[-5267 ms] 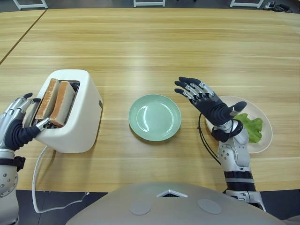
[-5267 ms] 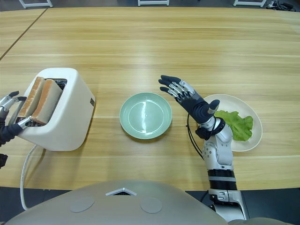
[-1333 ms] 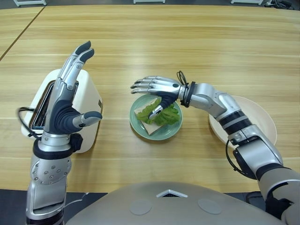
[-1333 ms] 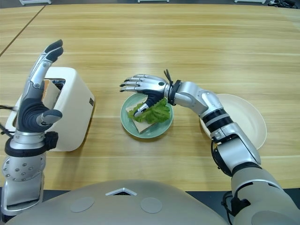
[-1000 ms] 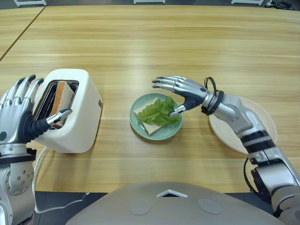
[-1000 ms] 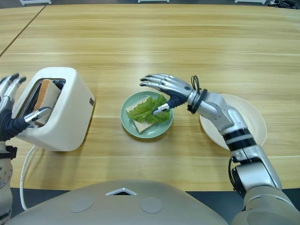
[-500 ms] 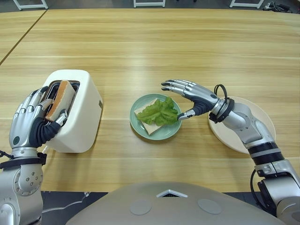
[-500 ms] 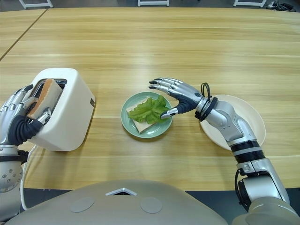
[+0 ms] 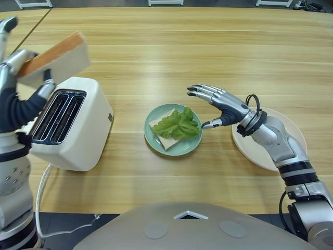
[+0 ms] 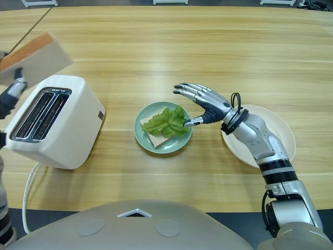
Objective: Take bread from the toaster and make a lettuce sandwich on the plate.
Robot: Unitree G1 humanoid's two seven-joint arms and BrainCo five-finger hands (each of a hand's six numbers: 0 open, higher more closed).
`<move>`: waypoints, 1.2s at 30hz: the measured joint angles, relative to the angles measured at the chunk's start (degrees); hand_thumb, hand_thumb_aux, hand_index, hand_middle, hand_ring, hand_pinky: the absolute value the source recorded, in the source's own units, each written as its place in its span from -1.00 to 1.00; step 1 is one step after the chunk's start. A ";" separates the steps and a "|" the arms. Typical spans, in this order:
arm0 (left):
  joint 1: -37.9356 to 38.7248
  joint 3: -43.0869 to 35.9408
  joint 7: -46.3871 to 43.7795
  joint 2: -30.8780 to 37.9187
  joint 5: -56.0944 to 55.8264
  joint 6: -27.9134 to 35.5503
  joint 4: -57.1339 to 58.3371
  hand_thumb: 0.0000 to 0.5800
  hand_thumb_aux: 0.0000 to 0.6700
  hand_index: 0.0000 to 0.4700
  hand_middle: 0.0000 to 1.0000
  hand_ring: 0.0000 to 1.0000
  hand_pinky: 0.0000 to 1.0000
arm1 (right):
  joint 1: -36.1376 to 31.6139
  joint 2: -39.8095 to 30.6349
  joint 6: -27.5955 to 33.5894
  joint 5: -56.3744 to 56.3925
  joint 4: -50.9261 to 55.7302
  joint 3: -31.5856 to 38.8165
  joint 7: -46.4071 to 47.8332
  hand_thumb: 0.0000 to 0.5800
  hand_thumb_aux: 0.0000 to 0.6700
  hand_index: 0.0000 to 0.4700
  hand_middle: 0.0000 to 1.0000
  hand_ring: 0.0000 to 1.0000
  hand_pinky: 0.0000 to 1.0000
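Note:
A white toaster stands at the left with both slots bare. Above it my left hand is shut on a slice of bread, held tilted in the air over the toaster's far left corner. On the green plate in the middle lies another bread slice with a lettuce leaf on top. My right hand hovers open just right of the green plate, fingers spread and holding nothing.
A cream plate sits at the right under my right forearm. The toaster's white cord runs off the table's near edge. Bare wooden tabletop stretches behind the plates.
My left hand has pulled the second bread slice out of the toaster and lifted it up and back. My right hand has drawn a little further right from the green plate.

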 measured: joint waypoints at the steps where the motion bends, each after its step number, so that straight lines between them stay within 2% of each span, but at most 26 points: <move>1: -2.43 -3.74 -0.78 -0.25 0.46 -0.22 0.15 1.00 1.00 1.00 -1.00 -1.00 -1.00 | 0.14 0.01 0.15 0.03 0.22 -0.53 -0.13 -1.00 -1.00 -1.00 -1.00 -1.00 -1.00; 5: -9.04 -17.24 -1.79 -3.14 4.45 -2.24 3.81 1.00 1.00 1.00 -1.00 -1.00 -1.00 | 0.13 -0.03 0.57 0.72 1.32 -2.26 -1.47 -1.00 -1.00 -1.00 -1.00 -1.00 -1.00; 11: -15.20 -33.25 4.50 -5.91 15.33 -8.21 21.77 1.00 1.00 1.00 -1.00 -1.00 -1.00 | 0.02 -0.04 0.87 0.72 3.30 -3.88 -2.98 -1.00 -1.00 -1.00 -1.00 -1.00 -1.00; 15: -16.45 -38.77 12.06 -6.86 21.59 -9.84 30.66 1.00 1.00 1.00 -1.00 -1.00 -1.00 | -0.03 0.01 0.83 0.49 4.35 -3.88 -3.87 -1.00 -1.00 -1.00 -1.00 -1.00 -1.00; 22: -16.91 -46.06 20.60 -8.50 27.05 -10.68 37.93 1.00 1.00 1.00 -1.00 -1.00 -1.00 | -0.09 0.21 0.55 -0.26 5.67 -3.44 -4.36 -1.00 -1.00 -1.00 -1.00 -1.00 -1.00; 32: -15.51 -51.47 27.58 -6.38 33.90 -6.42 44.28 1.00 1.00 1.00 -1.00 -1.00 -1.00 | -0.21 0.32 0.10 -1.12 6.47 -1.66 -4.45 -1.00 -1.00 -1.00 -1.00 -1.00 -1.00; 33: -14.91 -52.04 28.20 -6.24 33.90 -6.16 44.40 0.87 0.48 0.48 -1.00 -1.00 -1.00 | -0.22 0.32 0.02 -1.11 6.47 -1.60 -4.45 -1.00 -1.00 -1.00 -1.00 -1.00 -1.00; 34: -14.49 -52.37 28.34 -6.15 33.90 -5.88 44.38 -0.71 -0.85 -0.85 -1.00 -1.00 -1.00 | -0.21 0.32 -0.01 -1.11 6.47 -1.56 -4.45 -1.00 -1.00 -1.00 -1.00 -1.00 -1.00; 35: -13.90 -52.68 28.31 -5.90 33.92 -5.71 44.29 -1.00 -1.00 -1.00 -1.00 -1.00 -1.00 | -0.21 0.32 -0.02 -1.11 6.47 -1.52 -4.44 -1.00 -1.00 -1.00 -1.00 -1.00 -1.00; 36: -12.84 -53.10 27.99 -5.17 33.99 -5.28 44.30 -1.00 -1.00 -1.00 -1.00 -1.00 -1.00 | -0.21 0.32 -0.04 -1.11 6.46 -1.45 -4.43 -1.00 -1.00 -1.00 -1.00 -1.00 -1.00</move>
